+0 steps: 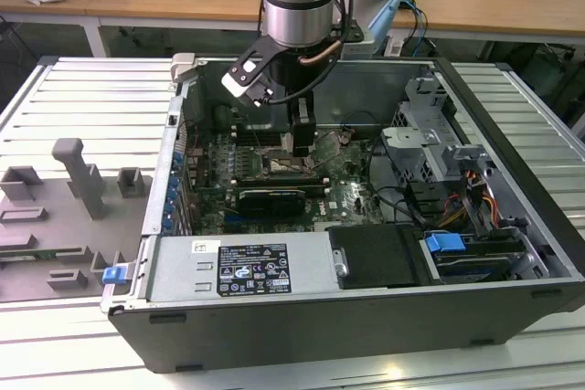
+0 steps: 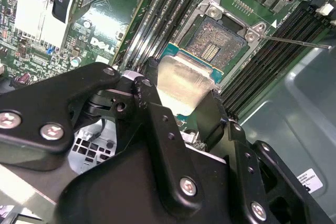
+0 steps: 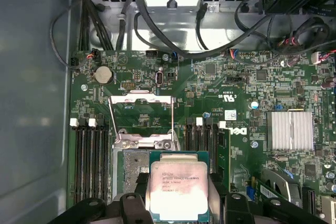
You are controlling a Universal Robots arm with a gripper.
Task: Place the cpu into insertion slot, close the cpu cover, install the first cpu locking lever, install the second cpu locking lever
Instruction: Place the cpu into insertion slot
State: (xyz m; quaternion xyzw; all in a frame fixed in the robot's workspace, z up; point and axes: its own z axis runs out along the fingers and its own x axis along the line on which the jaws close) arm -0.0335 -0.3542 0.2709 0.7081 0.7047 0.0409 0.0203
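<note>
gripper [image 2: 182,94] pinching cpu [image 3: 178,184] over empty insertion slot [image 2: 210,48], not seated; cpu cover [image 3: 142,140] flipped open

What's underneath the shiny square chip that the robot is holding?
The gripper holds the chip over the open socket on the green board. One side of the socket's dark middle shows beside the chip; the rest is covered by the chip.

cpu [image 3: 178,190] silvery, tilted over insertion slot [image 3: 131,171] — cpu cover [image 3: 142,140] open.
</note>
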